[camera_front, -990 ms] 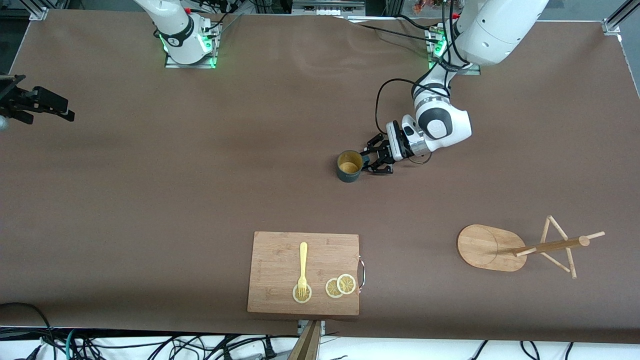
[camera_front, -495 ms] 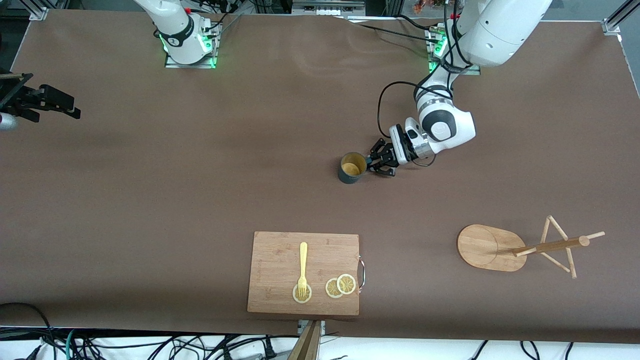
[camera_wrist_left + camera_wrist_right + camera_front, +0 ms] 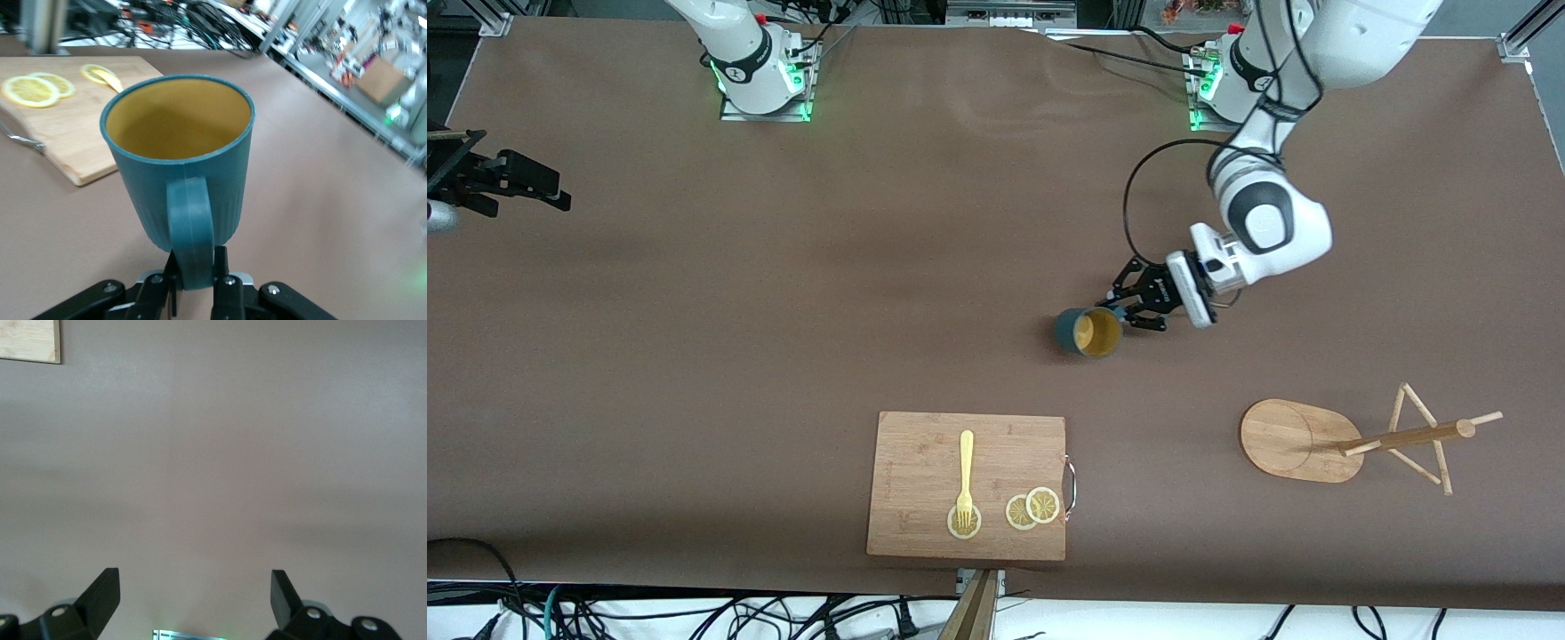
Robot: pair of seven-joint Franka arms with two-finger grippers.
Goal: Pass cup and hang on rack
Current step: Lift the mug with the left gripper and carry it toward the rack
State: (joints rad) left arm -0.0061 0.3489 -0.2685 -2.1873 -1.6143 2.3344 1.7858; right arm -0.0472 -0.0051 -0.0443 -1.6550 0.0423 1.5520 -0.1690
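Lifted and tilted, cup point(image 3: 1089, 332) hangs from left tool point(image 3: 1129, 310) (clenched on handle).

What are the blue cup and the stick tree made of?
The cup looks like matte plastic, maybe glazed pottery: even teal ribs, dull yellow inside. The rack looks like pale bare wood, with visible grain on its oval base.

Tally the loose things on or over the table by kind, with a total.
Cup: 1
Rack: 1
Cutting board: 1
Fork: 1
Lemon slices: 3
Total: 7
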